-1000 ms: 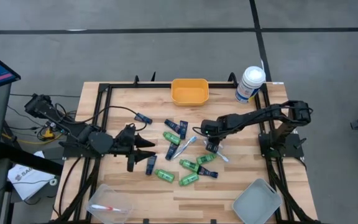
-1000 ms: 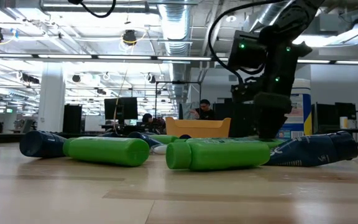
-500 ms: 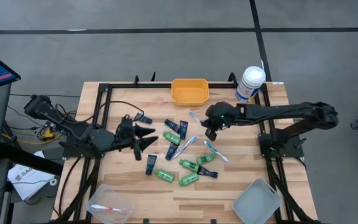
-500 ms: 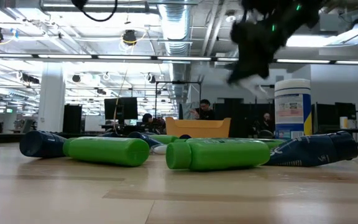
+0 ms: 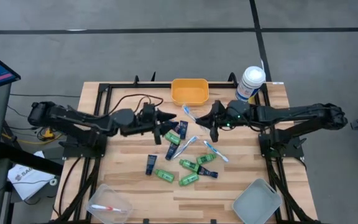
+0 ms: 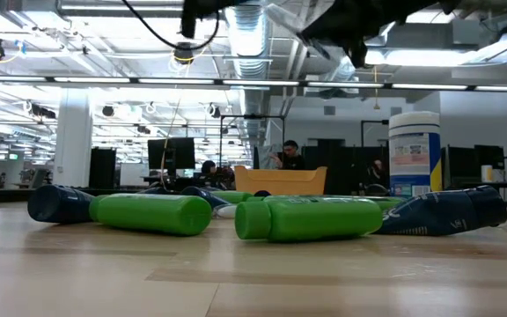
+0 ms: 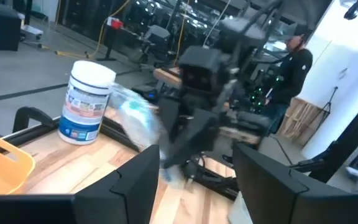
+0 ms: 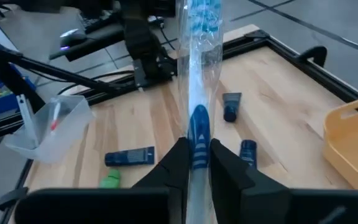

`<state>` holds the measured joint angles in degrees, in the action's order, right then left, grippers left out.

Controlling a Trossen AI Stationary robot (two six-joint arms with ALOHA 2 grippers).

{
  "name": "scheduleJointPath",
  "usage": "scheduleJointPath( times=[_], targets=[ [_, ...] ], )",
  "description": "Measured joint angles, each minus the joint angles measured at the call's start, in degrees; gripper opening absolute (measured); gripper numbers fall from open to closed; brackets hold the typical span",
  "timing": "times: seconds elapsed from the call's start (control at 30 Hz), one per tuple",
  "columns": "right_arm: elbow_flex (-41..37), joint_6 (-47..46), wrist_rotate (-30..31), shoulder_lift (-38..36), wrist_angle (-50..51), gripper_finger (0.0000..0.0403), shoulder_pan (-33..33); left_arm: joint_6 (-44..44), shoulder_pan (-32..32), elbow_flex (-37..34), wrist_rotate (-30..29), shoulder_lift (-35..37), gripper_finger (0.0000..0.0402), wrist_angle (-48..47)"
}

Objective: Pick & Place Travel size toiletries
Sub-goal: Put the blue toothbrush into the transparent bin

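Observation:
My right gripper [image 5: 212, 120] is shut on a white-and-blue toothbrush in a clear wrapper [image 5: 188, 113], held above the table's middle. My left gripper [image 5: 170, 118] stands open, just left of the toothbrush's free end and apart from it. Its fingers [image 7: 135, 180] have nothing between them. More travel size toiletries lie flat on the wood below: green bottles [image 5: 171, 137] [image 6: 152, 214], navy tubes [image 5: 151, 164] [image 6: 447, 211] and two toothbrushes [image 5: 184, 147] [image 5: 215, 150]. My right gripper pinches the wrapped toothbrush between its two fingers [image 8: 178, 163] near its middle, at the blue part of the handle [image 8: 197, 140]. The fingers come about level from the table's right and lie along it. The toothbrush is lifted clear and sticks out past the fingertips toward my left gripper.
An orange bin [image 5: 189, 91] stands at the far edge, with a white canister with a blue label [image 5: 250, 84] to its right. A clear container [image 5: 107, 205] holding a toothbrush sits at the near left. A grey tray [image 5: 258, 202] sits at the near right.
My right gripper has risen from the table with the toothbrush, tipping from pointing down to nearly level, so the toothbrush is lifted clear. My left gripper has swung toward the table's far edge and right, toward the toothbrush's free end.

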<state>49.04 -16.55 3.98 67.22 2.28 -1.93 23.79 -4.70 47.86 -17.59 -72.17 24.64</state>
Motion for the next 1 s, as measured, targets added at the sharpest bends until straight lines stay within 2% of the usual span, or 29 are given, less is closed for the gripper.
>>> scheduleJointPath(
  times=[0.23, 0.7, 1.0],
  targets=[
    [0.0, 0.1, 0.1, 0.0, -2.0, 0.0019, 1.4, 0.0, 4.2, 0.0, 5.6, -4.0, 0.0200, 2.8],
    [0.0, 2.1, -0.1, 0.0, -4.4, 0.0000, 1.6, 0.4, 4.8, 0.0, 7.5, -11.2, 0.0200, 15.8],
    [0.0, 2.2, -1.2, 0.0, -4.6, 0.0000, 1.6, -1.2, 6.8, 0.0, 7.6, -12.2, 0.0191, 21.8]
  ],
)
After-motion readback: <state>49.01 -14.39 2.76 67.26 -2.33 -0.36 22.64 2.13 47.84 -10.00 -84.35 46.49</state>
